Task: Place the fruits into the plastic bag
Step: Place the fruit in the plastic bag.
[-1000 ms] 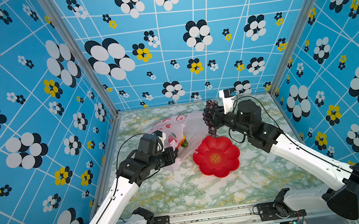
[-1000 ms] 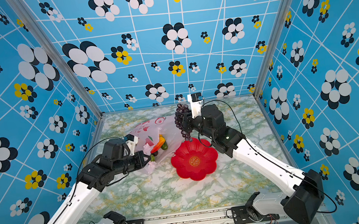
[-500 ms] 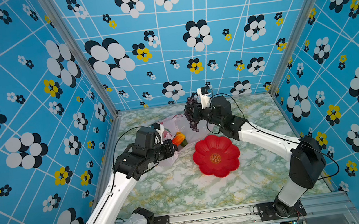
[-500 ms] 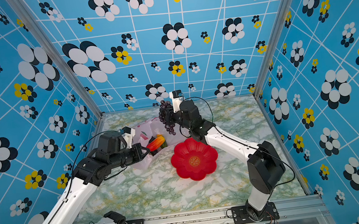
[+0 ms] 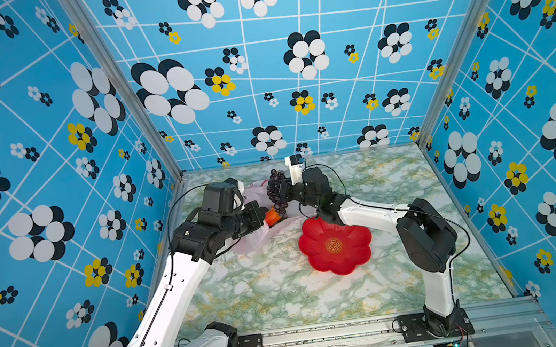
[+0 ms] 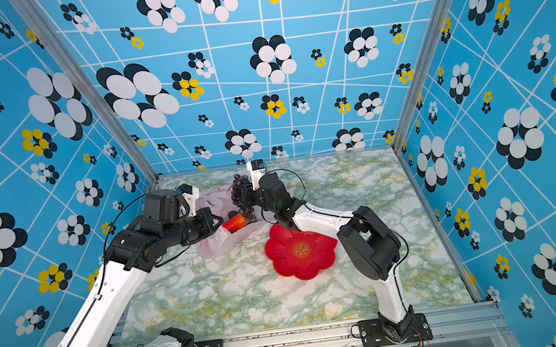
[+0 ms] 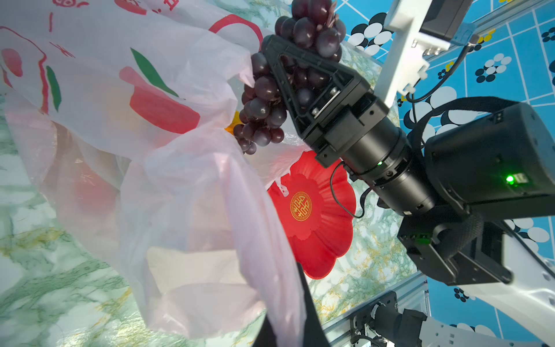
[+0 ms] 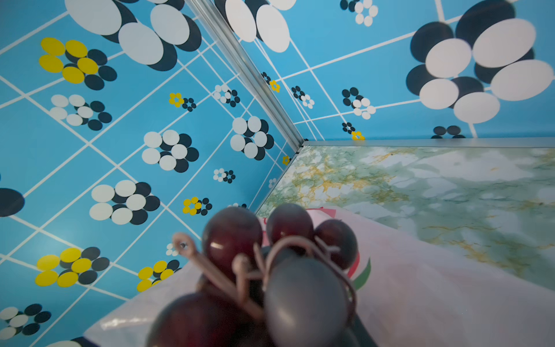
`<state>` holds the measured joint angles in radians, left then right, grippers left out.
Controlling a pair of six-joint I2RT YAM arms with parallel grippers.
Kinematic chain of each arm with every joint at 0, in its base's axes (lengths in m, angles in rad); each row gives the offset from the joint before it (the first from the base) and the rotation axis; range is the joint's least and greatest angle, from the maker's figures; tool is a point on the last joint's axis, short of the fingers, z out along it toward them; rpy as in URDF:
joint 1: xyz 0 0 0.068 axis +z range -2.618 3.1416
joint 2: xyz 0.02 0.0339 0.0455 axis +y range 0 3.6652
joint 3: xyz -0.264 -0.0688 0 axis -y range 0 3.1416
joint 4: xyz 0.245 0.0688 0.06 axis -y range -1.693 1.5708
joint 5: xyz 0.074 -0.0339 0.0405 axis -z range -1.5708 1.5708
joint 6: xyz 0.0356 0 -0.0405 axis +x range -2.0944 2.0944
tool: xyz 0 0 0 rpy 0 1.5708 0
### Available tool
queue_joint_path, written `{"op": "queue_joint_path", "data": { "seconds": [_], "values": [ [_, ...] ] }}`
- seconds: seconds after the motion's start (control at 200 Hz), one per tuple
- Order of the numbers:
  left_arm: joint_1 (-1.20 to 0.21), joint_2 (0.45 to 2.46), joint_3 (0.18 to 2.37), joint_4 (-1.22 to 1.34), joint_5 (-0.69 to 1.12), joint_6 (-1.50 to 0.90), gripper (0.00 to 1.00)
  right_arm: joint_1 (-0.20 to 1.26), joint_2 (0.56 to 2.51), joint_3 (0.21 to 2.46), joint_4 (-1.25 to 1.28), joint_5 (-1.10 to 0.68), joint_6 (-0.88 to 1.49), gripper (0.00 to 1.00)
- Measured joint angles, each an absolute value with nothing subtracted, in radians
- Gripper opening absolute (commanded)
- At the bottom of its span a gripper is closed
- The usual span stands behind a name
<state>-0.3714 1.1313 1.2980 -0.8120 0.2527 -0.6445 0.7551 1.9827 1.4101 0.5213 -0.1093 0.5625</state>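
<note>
On the bench (image 5: 284,290), the left hand (image 5: 259,217) is pinched tight on the plastic bag (image 5: 254,238), a red-orange fruit (image 5: 271,216) lies at its mouth, and the part-closed right hand (image 5: 284,191) grips the grape bunch (image 5: 276,191) hanging there, near the red dish (image 5: 335,247).

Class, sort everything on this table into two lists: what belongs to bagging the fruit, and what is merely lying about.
Belongs to the job: grape bunch, red-orange fruit, plastic bag.
Lying about: red flower-shaped dish.
</note>
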Motion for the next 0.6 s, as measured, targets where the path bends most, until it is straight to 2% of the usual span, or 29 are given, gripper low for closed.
{"op": "queue_joint_path", "data": {
  "seconds": [0.215,0.37,0.6],
  "values": [
    [-0.352,1.165,1.359,-0.860,0.212,-0.646,0.01,0.805,1.995,1.399,0.563,-0.145,0.568,0.33],
    [-0.346,1.171,1.397,-0.892,0.168,-0.643,0.02,0.820,1.975,1.301,0.622,-0.175,0.558,0.33],
    [-0.345,1.188,1.427,-0.891,0.183,-0.644,0.01,0.825,1.963,1.264,0.563,-0.288,0.490,0.34]
  ]
}}
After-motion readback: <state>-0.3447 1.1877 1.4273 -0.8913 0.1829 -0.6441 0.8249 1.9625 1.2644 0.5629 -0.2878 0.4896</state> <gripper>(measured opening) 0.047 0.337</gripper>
